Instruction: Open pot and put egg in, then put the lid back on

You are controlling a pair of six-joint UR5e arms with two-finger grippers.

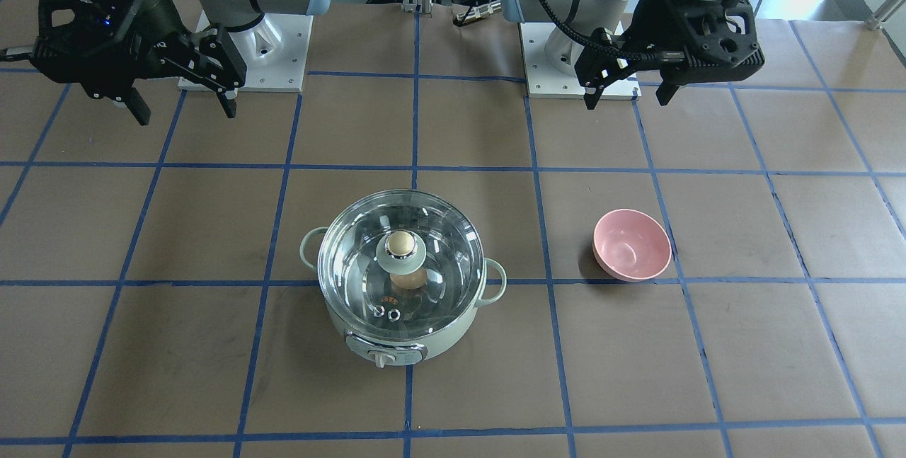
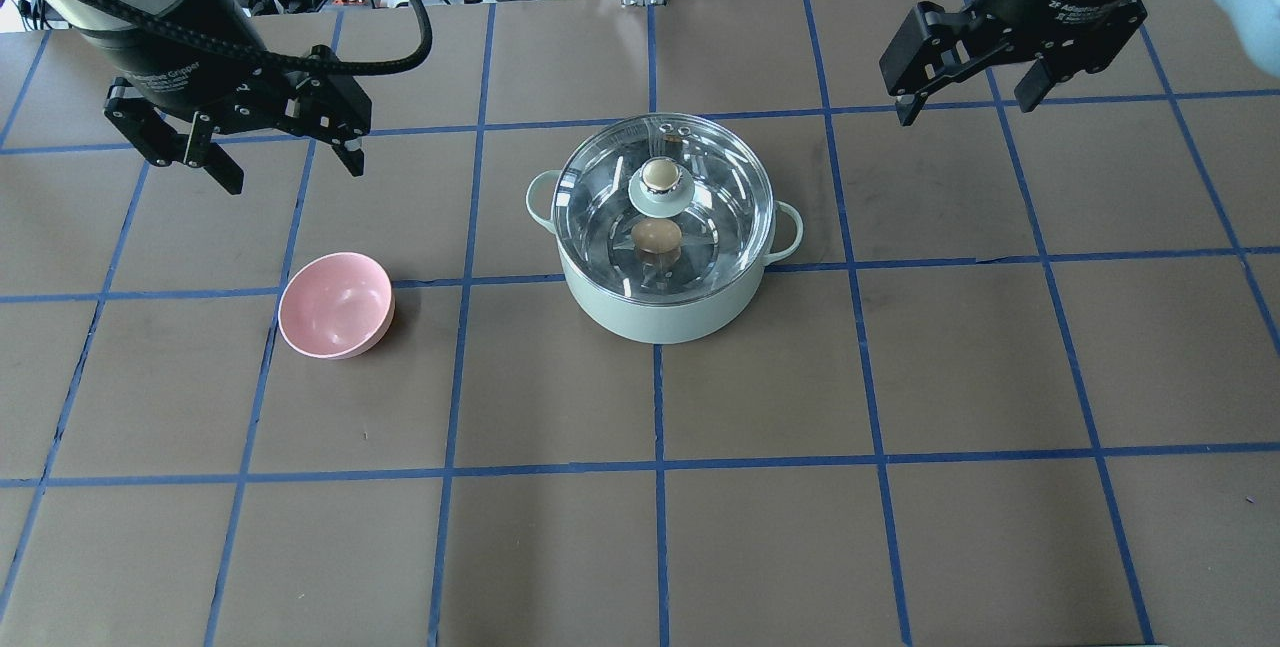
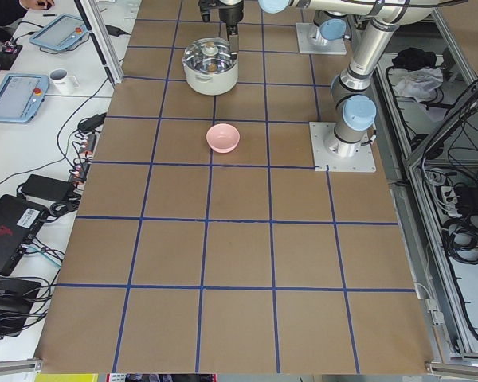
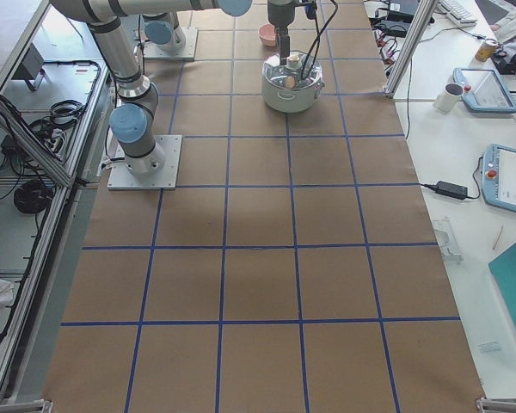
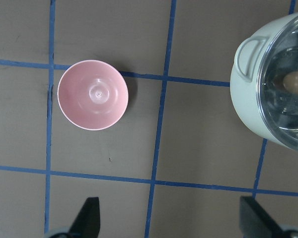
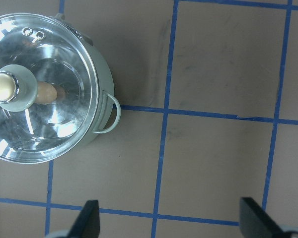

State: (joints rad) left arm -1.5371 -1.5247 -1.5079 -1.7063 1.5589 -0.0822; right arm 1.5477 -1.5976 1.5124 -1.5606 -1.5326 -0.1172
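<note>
The mint-green pot [image 2: 660,312] stands mid-table with the clear glass lid [image 2: 720,187] seated on it. The tan egg [image 2: 656,237] lies inside on the steel bottom, seen through the glass. In the front view the pot [image 1: 403,345], lid [image 1: 439,253] and egg [image 1: 407,279] show the same. My left gripper [image 2: 293,167] is open and empty, raised to the pot's left. My right gripper [image 2: 965,109] is open and empty, raised to the pot's far right. The egg also shows in the left wrist view [image 5: 295,82] and the right wrist view [image 6: 48,92].
An empty pink bowl [image 2: 335,305] sits on the table left of the pot, below my left gripper; it also shows in the left wrist view [image 5: 92,94]. The brown table surface [image 2: 800,527] is marked with blue tape lines.
</note>
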